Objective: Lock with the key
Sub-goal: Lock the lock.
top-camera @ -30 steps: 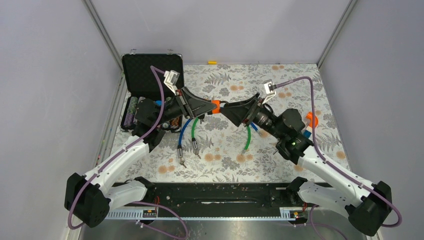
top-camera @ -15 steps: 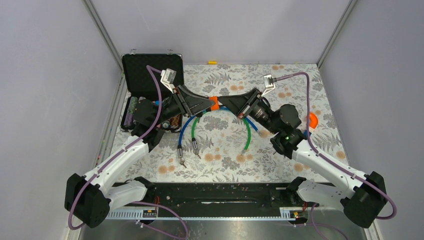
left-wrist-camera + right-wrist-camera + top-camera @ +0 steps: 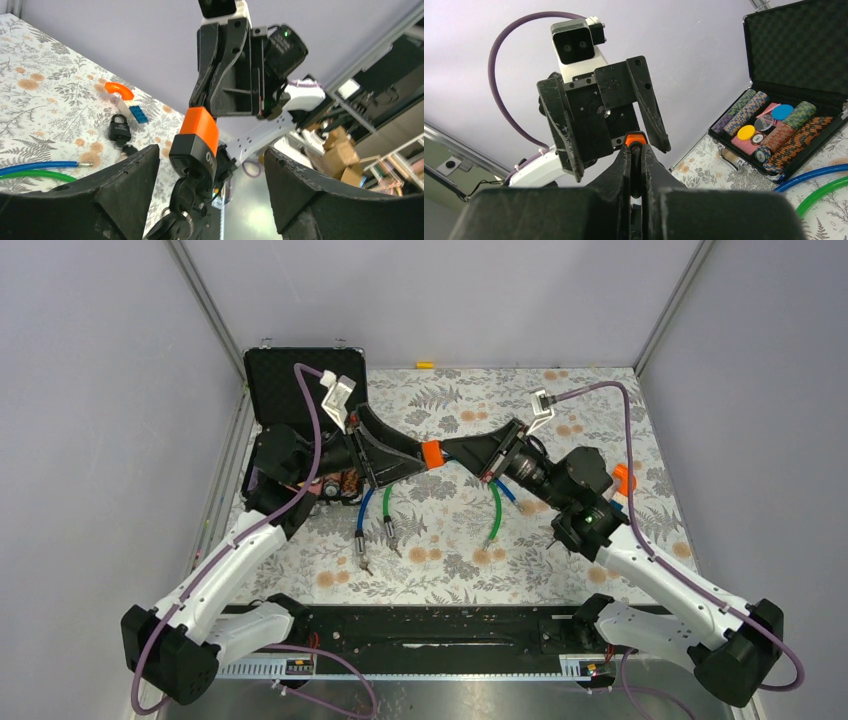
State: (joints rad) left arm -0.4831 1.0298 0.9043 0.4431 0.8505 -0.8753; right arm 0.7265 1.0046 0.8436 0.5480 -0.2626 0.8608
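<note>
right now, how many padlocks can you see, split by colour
orange padlock: 1, gripped in the right claw
black padlock: 1, lying on the table
total: 2

– where's the orange padlock (image 3: 198,131)?
– up off the tabletop, over its middle, pinched at one end by the right gripper (image 3: 447,451). it is held about level, black keyhole end toward the left gripper.
– and the key (image 3: 184,192)?
– dark, seemingly seated in that keyhole end, with its ring (image 3: 176,222) dangling. the shackle is hidden.
</note>
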